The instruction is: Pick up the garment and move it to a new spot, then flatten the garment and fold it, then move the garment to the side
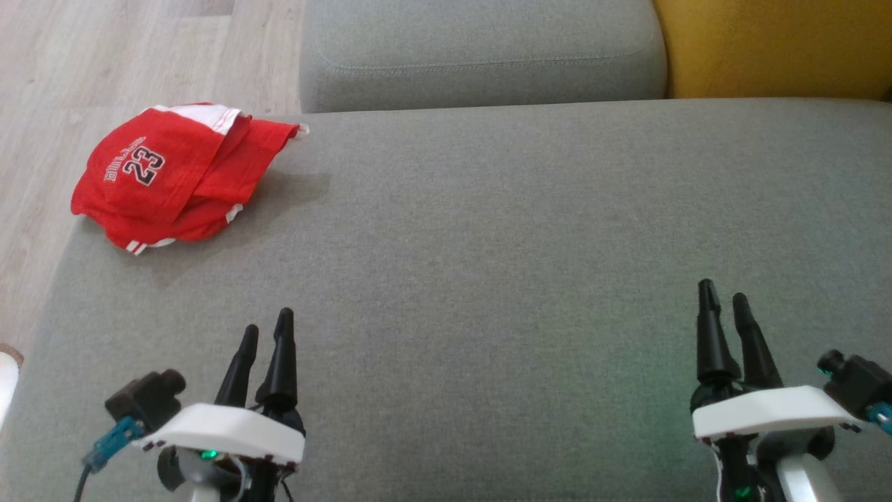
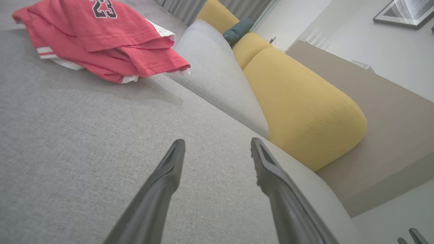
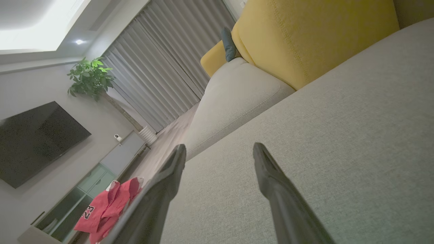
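Head view, left fingers (image 1: 282,355): at the lower left, tips pointing away over the grey sofa seat (image 1: 488,244), with nothing between them.
Head view, right fingers (image 1: 711,328): at the lower right over the same seat, also empty, well apart from the left fingers.
Head view, garment (image 1: 160,181): red with white trim and the number 23 on top. It lies in a loose, bunched heap on the seat's far left corner, ahead and to the left of the left fingers and well apart from them; it is farther again from the right fingers.
Head view, surroundings: a grey cushion (image 1: 481,49) lies beyond both pairs of fingers, a yellow cushion (image 1: 766,42) beyond the right fingers, and a wooden floor (image 1: 104,56) past the garment.
Left wrist view, left fingers (image 2: 166,176): released and spread wide, with bare seat fabric showing in the gap.
Left wrist view, garment (image 2: 101,37): above and left of the fingertips, resting on the seat, untouched.
Left wrist view, surroundings: the grey cushion (image 2: 217,78) is ahead of the tips and the yellow cushion (image 2: 298,101) to their right. A teal pillow (image 2: 237,28) and a framed picture (image 2: 403,13) are farther off.
Right wrist view, right fingers (image 3: 274,183): released, spread wide, holding nothing, over the seat.
Right wrist view, garment (image 3: 105,210): low and left of the near finger, well apart, at the seat's edge.
Right wrist view, surroundings: curtains (image 3: 169,61), a plant (image 3: 90,76) and a television (image 3: 37,139) are far beyond the tips.
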